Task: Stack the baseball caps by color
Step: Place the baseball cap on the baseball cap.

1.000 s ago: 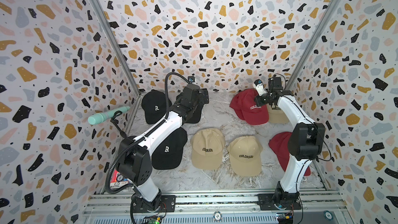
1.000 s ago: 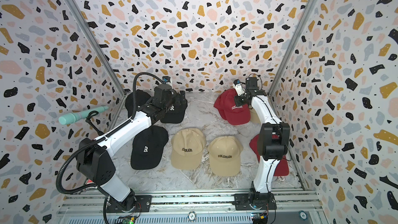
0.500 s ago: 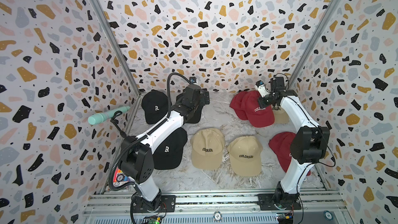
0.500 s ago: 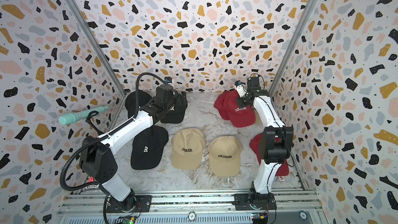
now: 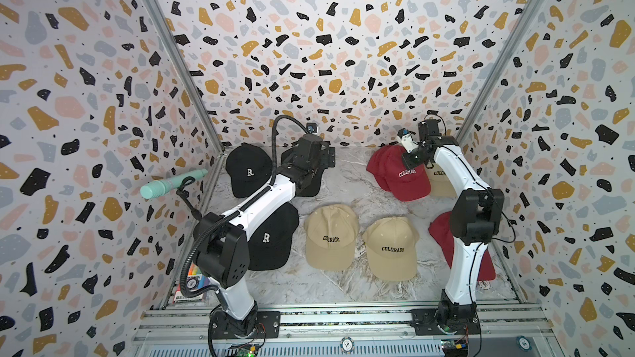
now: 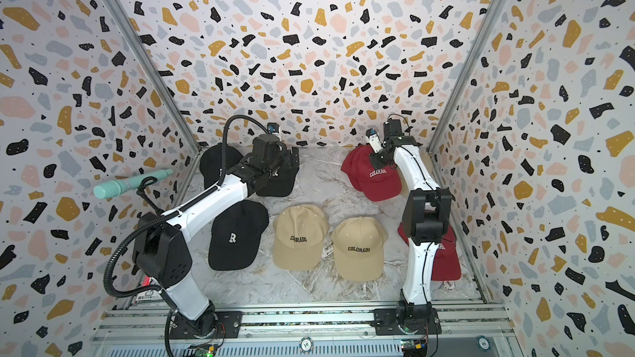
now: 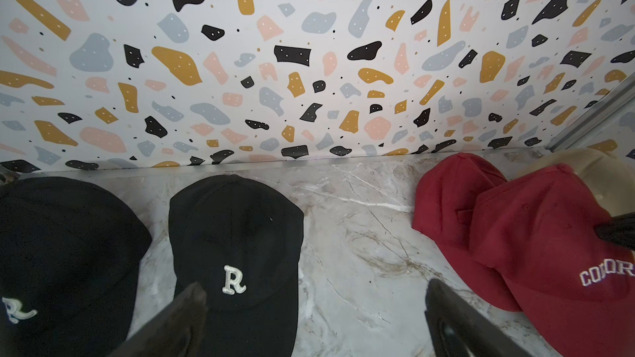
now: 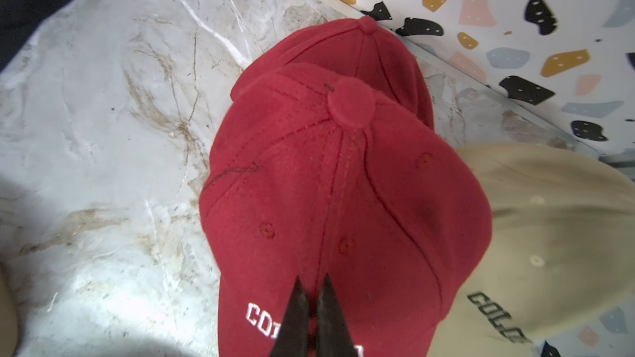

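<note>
**Tool state.** The right tool (image 8: 311, 286) has its jaws closed to a narrow slit. They pinch a fold of the front panel of the upper dark red cap (image 8: 343, 200), at the white lettering. The left tool (image 7: 314, 295) stands fully open and holds nothing. It is poised over the brim of the far black cap (image 7: 237, 235).

**Location of caps.**
- The upper dark red cap lies on the lower dark red cap (image 8: 388, 53) at the far right of the worktop (image 8: 103, 132). It sits offset, so the lower crown shows behind it, and its edge overlaps the far tan cap (image 8: 549, 218).
- The third dark red cap (image 5: 441, 231) lies nearer the front, partly hidden by the right arm.
- The corner black cap (image 7: 62, 252) sits just beside the far black cap, and the front black cap (image 5: 271, 235) lies nearer the base.
- The left tan cap (image 5: 330, 235) and the right tan cap (image 5: 391, 247) lie side by side mid-worktop.

**Handling (judgement).** The caps appear light and soft.
- The crown will likely fold under a pinch and sag when lifted.
- The brim looks stiffer, so it is probably the more secure place to grip.
- A thin fold of front panel may slip, so move slowly.
- Align crown over crown before letting go, or the stack will likely sit skewed.
</note>
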Robot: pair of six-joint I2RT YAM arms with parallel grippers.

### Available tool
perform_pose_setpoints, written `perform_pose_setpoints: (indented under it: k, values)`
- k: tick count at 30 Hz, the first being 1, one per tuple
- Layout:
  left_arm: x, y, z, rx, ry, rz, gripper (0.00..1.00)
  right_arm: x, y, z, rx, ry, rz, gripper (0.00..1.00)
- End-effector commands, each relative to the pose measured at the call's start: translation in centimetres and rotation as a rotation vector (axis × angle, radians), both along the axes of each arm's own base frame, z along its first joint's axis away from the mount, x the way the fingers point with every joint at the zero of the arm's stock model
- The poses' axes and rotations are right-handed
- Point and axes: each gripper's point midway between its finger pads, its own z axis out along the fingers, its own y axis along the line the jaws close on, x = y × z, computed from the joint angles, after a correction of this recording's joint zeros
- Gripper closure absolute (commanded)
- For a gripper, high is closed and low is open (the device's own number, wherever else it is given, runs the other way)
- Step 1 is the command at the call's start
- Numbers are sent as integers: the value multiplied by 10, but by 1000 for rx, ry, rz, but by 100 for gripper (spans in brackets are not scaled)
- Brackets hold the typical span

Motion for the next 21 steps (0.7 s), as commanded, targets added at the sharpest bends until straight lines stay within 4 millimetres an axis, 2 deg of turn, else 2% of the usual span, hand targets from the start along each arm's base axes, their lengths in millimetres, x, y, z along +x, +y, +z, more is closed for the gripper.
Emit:
perform_pose_setpoints:
  k: [1,13,21]
  values:
    - [1,1,14,30,-32,0,0,4,-1,9,5,12,-16,100]
    - [-5,15,10,97,-19,41,0,40,1,-32,18,35,-52,100]
    - [-5,22,10,129,-21,61,0,49,0,-44,46,28,-120,100]
